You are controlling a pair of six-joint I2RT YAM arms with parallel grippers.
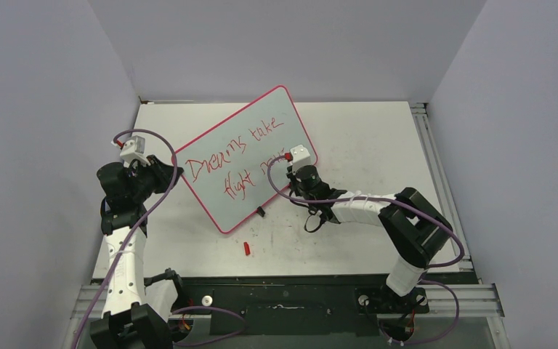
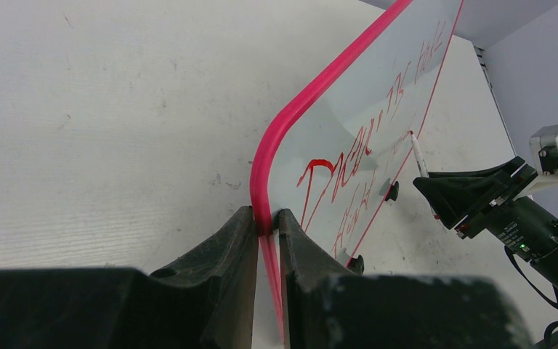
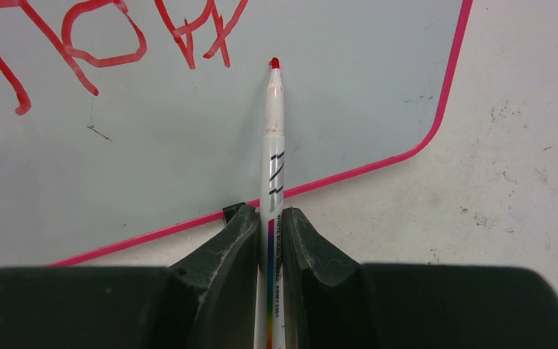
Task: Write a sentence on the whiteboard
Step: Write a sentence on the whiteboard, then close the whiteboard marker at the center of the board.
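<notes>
Whiteboard (image 1: 241,174) lies skewed across the middle of the table (image 1: 378,138), carrying two lines of red writing (image 1: 236,149) — the second looks unfinished. Left gripper (image 2: 265,218) is clenched on its pink rim at the left corner, probably to stop it sliding under pen strokes. Right gripper (image 3: 270,217) grasps the marker (image 3: 273,138) by the barrel, red tip over bare surface past the last word — contact I cannot tell. What looks like a red cap (image 1: 247,248) lies apart, just off the near edge.
</notes>
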